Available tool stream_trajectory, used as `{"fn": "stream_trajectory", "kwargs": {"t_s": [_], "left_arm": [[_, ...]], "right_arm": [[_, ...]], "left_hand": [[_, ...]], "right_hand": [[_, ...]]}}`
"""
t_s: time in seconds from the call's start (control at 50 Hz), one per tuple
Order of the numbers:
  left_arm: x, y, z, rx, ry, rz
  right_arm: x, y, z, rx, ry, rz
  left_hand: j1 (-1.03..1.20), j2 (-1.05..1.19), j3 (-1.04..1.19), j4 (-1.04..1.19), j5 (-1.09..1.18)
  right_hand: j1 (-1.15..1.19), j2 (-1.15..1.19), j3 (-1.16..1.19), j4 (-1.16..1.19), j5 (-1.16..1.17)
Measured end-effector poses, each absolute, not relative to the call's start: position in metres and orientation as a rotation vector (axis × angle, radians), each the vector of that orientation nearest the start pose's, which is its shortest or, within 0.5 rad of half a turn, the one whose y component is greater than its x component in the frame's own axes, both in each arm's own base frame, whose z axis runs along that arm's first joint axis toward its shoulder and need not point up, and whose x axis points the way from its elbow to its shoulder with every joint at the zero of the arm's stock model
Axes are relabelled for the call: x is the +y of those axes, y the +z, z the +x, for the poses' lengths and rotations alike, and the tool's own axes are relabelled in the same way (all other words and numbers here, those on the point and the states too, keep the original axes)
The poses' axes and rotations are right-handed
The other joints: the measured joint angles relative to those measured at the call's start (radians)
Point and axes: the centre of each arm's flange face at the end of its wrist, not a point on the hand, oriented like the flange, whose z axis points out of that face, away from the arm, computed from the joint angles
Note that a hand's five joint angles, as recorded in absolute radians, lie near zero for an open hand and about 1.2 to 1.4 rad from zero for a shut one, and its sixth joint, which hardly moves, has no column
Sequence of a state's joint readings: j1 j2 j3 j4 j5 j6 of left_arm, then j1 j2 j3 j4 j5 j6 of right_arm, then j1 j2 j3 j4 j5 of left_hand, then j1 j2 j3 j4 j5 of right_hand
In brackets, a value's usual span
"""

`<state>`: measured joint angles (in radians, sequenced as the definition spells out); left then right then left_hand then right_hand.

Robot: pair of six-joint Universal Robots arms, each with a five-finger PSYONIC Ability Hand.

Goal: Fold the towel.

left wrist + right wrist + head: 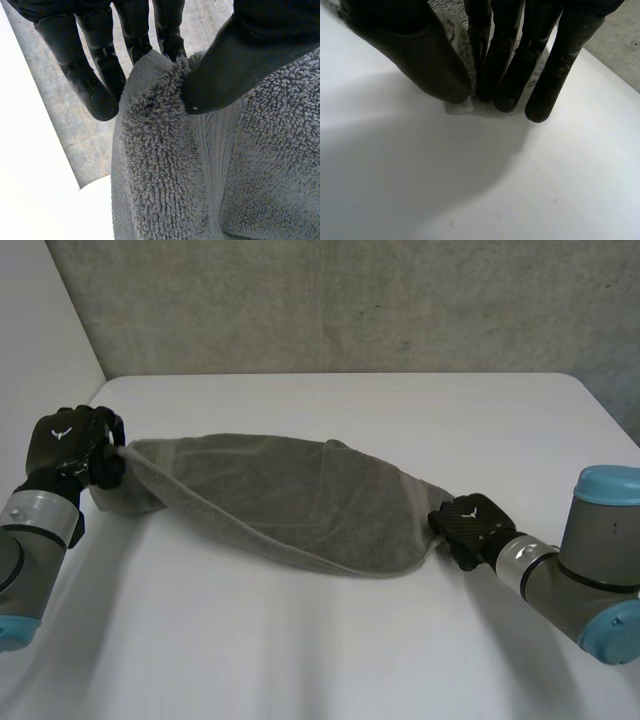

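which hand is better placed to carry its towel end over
Left, probably: the left hand pinches its end of the towel lifted, the right hand holds its end down at the table.

Heads up, no readable words, numbers or brand names anywhere here. One sign you get: small white emblem (pixel 62 433), winged V shape, on back of left hand (pixel 78 452). Same kind of emblem on back of right hand (pixel 478 530), smaller in head view, no letters legible beside either one. Towel (pixel 290 495): plain grey loops in left wrist view, nothing legible on it.
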<state>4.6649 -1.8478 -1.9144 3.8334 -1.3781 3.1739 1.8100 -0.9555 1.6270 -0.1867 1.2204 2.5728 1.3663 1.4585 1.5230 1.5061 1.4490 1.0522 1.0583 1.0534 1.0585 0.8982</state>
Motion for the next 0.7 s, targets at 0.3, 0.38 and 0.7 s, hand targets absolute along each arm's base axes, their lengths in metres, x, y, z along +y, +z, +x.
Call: {"fn": "stream_trajectory", "kwargs": {"t_s": [0.3,0.38,0.7], "left_arm": [[-0.329,0.183,-0.164,2.223,-2.396,0.32],[-0.329,0.183,-0.165,2.223,-2.396,0.321],[-0.329,0.183,-0.165,2.224,-2.397,0.323]], "right_arm": [[-0.288,0.1,0.244,2.226,-1.563,-1.256],[-0.286,0.1,0.245,2.221,-1.561,-1.258],[-0.285,0.112,0.252,2.204,-1.563,-1.126]], "left_hand": [[0.0,0.0,0.0,0.0,0.0],[0.0,0.0,0.0,0.0,0.0],[0.0,0.0,0.0,0.0,0.0]], "right_hand": [[-0.055,-0.033,-0.05,-0.053,-0.029],[-0.202,-0.119,-0.147,-0.198,-0.147],[-0.249,-0.203,-0.232,-0.252,-0.264]]}}
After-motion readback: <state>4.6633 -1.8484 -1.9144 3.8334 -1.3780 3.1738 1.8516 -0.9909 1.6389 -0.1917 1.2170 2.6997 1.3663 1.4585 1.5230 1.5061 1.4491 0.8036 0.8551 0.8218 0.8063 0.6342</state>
